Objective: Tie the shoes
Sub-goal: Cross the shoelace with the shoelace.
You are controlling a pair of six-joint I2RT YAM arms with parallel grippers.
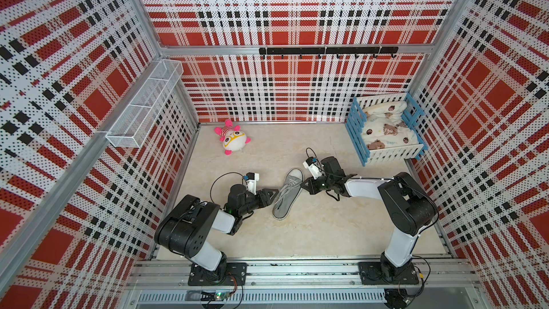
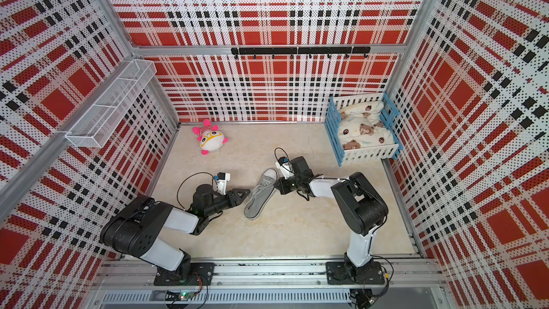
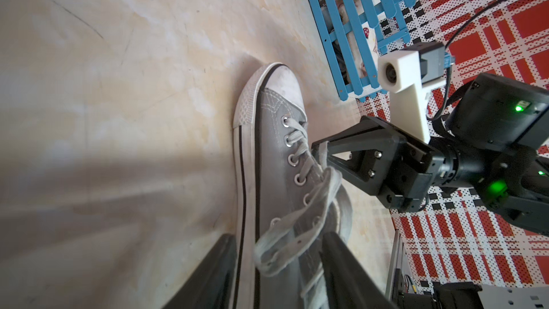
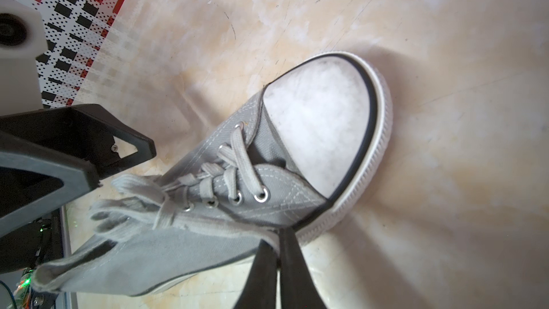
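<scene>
At the middle of the desk (image 1: 312, 233), between the two arms, the shoe (image 1: 286, 196) lay with its toe pointing away from the arm bases. The left gripper (image 1: 274, 193) stood at one flank with its jaws apart. The left wrist view showed its fingers (image 3: 214, 271) straddling the sole edge (image 3: 238, 159) and a floppy loop (image 3: 274, 251) of the laces (image 3: 300, 144), with nothing clamped. The right gripper (image 3: 319, 145) sat at the opposite flank, narrowed to a pinch. A strand of the laces ran into its tip, so it appeared to be holding that strand.

The step in hand looked like the bow: loops were gathered over the upper eyelets (image 4: 261, 197) but sagged slack, not cinched. The next move probably called for the left gripper to close on its loop and for both to draw outward, away from each other, to seat the knot. A careless pull might merely drag the shoe across the smooth desk.

The upper was grey canvas with pale stitching, soft and creased at the collar. The toe cap (image 4: 320, 132) was white rubber, domed and scuffed, rimmed by a dark line and the ribbed white sole edge. The laces were flat, woven and pale, and the eyelets were round metal. The desk was glossy, marbled beige.
</scene>
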